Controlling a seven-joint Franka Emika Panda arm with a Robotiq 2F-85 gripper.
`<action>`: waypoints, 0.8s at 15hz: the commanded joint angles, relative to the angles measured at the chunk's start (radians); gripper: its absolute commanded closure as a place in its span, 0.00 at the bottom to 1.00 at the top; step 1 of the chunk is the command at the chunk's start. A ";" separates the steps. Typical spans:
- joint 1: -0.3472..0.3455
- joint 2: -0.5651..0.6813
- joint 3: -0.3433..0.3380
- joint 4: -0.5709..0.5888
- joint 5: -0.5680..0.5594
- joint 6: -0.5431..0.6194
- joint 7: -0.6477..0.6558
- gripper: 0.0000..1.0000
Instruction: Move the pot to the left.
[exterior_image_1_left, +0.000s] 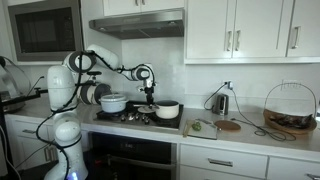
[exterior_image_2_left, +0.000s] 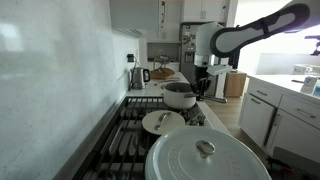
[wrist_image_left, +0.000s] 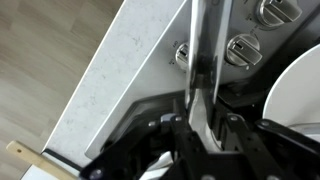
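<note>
The small white pot (exterior_image_1_left: 167, 110) with a dark rim sits on the right front of the stove, and it also shows in an exterior view (exterior_image_2_left: 179, 95) with its dark inside. My gripper (exterior_image_1_left: 150, 100) (exterior_image_2_left: 201, 86) is low beside it, on the stove-front side. In the wrist view the jaws (wrist_image_left: 205, 116) are closed around a thin metal bar (wrist_image_left: 198, 50), which looks like the pot's handle and runs out over the stove knobs. A white round lid (wrist_image_left: 298, 100) shows at the right edge of the wrist view.
A larger, paler white pot (exterior_image_1_left: 113, 102) stands on the left burners. A big white lid (exterior_image_2_left: 205, 155) and a smaller white round piece (exterior_image_2_left: 163, 122) lie near that camera. Stove knobs (wrist_image_left: 245, 48) line the front. A kettle (exterior_image_1_left: 221, 101) and wire basket (exterior_image_1_left: 289, 105) stand on the counter.
</note>
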 joint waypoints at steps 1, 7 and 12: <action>0.009 0.000 0.012 0.009 0.002 0.014 0.074 0.93; 0.009 0.011 0.016 0.022 0.004 0.015 0.105 0.46; 0.013 0.020 0.015 0.036 0.006 0.017 0.108 0.15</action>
